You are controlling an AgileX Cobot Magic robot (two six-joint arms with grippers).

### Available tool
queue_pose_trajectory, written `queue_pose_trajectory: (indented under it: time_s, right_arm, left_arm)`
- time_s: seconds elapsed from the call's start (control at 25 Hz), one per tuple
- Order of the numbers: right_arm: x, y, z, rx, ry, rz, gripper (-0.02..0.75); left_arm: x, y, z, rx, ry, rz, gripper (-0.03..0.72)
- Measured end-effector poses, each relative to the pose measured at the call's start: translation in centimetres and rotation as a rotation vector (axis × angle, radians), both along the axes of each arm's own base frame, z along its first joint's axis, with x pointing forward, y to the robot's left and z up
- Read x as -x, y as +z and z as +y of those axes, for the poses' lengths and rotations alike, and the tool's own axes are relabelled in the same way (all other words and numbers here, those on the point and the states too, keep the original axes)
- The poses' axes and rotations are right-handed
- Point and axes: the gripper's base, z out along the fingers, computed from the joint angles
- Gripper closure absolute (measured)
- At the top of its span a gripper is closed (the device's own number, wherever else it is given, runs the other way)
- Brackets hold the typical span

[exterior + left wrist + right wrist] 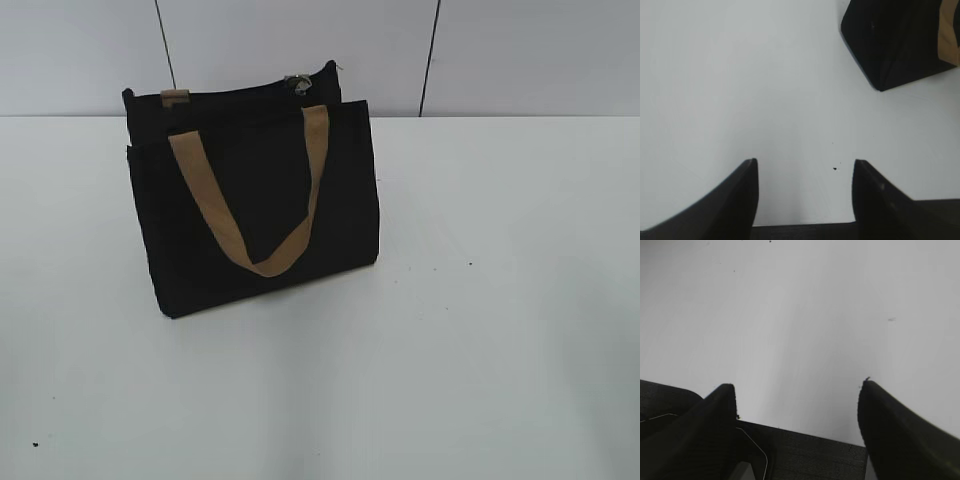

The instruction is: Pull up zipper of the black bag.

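Observation:
The black bag [260, 200] stands upright on the white table, left of centre in the exterior view, with a tan strap handle [250, 205] hanging down its front. The zipper runs along its top edge, with a small silvery pull tab [297, 83] near the right end. A corner of the bag [895, 40] shows at the top right of the left wrist view. My left gripper [805, 165] is open and empty over bare table, apart from the bag. My right gripper [797, 387] is open and empty over bare table. Neither arm shows in the exterior view.
The white table [480, 330] spreads around the bag. A grey panelled wall [500, 50] stands behind it. Small dark specks [835, 168] lie on the table surface.

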Motion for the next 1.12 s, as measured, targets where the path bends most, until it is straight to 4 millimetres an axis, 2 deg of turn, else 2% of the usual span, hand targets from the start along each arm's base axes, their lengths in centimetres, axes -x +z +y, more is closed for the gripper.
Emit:
queue_pose_trajectory:
  time_s: [0.16,0.32,0.56,0.88,1.12]
  right_arm:
    - [2.0,-1.8,-0.5,0.0,0.02,-0.024,0.162]
    - [3.8,-2.9,-0.8,-0.025,0.059,-0.07,0.162]
    - [6.1,-2.9,-1.3,-0.029,0.121,-0.209,0.162]
    - [9.2,-3.1,-2.2,-0.083,0.125,-0.4,0.162]
    - [9.4,-3.2,-2.2,-0.089,0.123,-0.406,0.188]
  left_arm:
    - [1.3,-1.5,-0.2,0.004,-0.006,0.038,0.231]
    - [2.5,-1.4,-0.3,-0.002,-0.006,-0.022,0.231]
    - [4.6,-1.5,-0.5,-0.016,0.001,-0.204,0.231]
    - [4.1,-1.9,-0.5,-0.007,0.006,-0.247,0.231]
    - [4.2,-1.9,-0.5,-0.005,0.007,-0.251,0.232]
